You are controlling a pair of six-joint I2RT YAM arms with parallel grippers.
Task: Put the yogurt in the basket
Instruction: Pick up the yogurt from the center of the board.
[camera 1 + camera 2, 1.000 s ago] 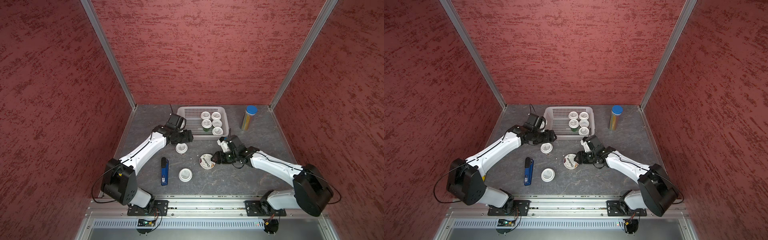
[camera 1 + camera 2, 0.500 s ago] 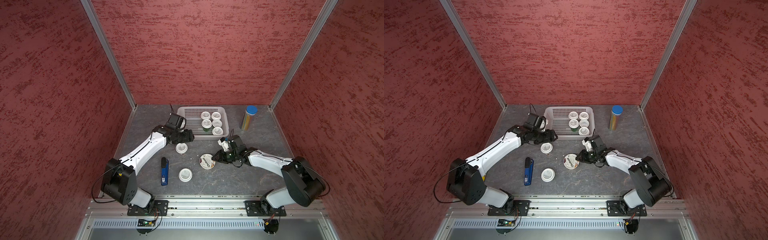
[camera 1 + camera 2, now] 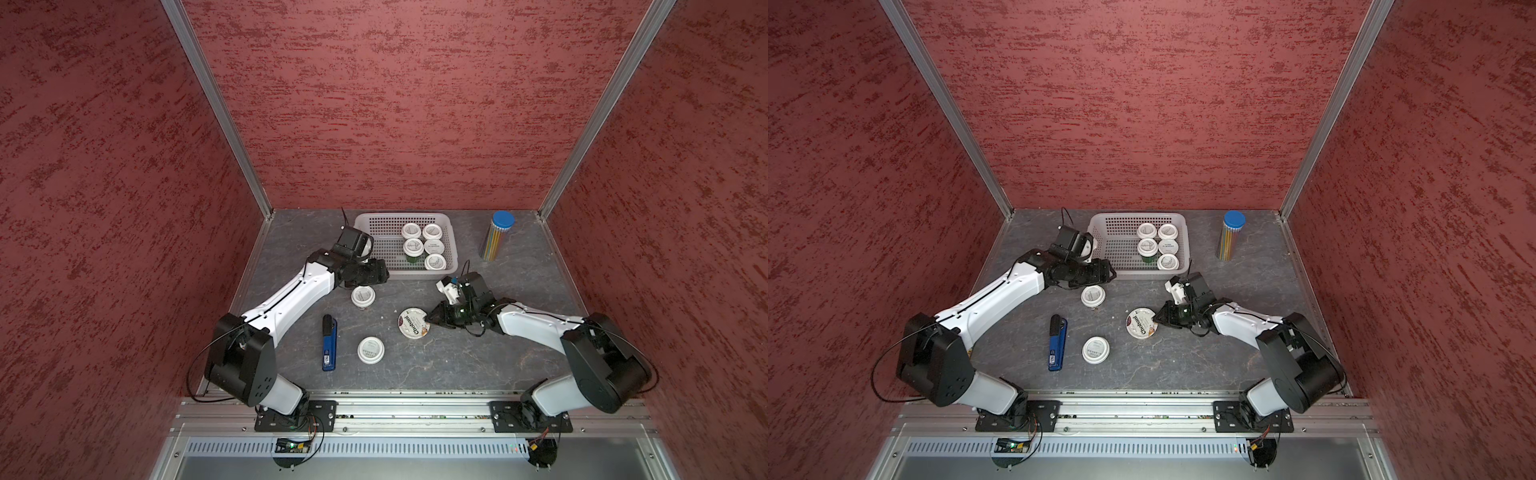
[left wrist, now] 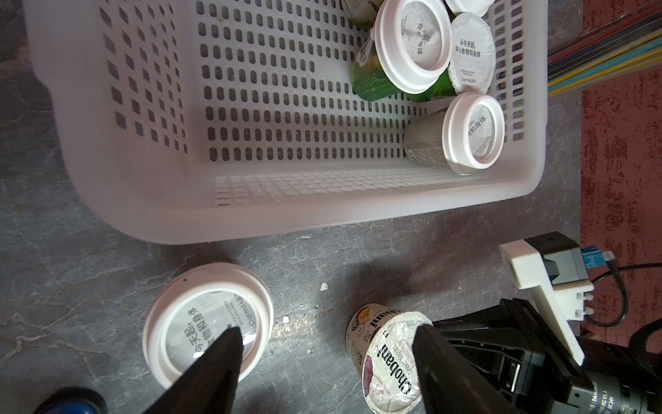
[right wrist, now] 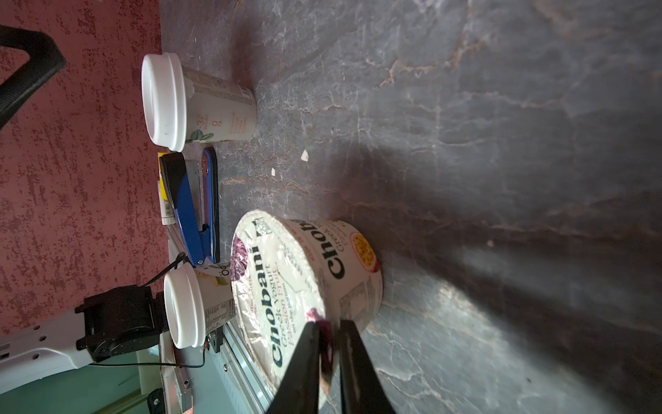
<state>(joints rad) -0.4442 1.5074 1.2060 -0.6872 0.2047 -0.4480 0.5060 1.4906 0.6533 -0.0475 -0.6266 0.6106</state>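
The wide Chobani yogurt cup [image 3: 412, 323] [image 5: 286, 286] stands on the grey table in front of the basket. My right gripper [image 3: 430, 318] [image 5: 327, 331] is shut on its lid rim, which shows pinched between the black fingers [image 5: 308, 358]. Two small white-lidded yogurt cups [image 3: 363, 296] [image 3: 370, 350] stand on the table to its left. Several more cups [image 3: 423, 245] [image 4: 412, 46] fill the right end of the pale perforated basket [image 3: 374, 224] [image 4: 250, 215]. My left gripper [image 3: 380, 274] [image 4: 327, 331] hangs open by the basket's front left corner, over the nearer small cup [image 4: 207, 319], holding nothing.
A blue stapler [image 3: 329, 343] lies left of the loose cups. A tall blue-capped tube of pencils [image 3: 496, 237] stands right of the basket. Red walls close in the table on three sides, and a metal rail runs along the front.
My right gripper has reached a little toward the Chobani cup and closed on its rim. The left arm has barely moved.
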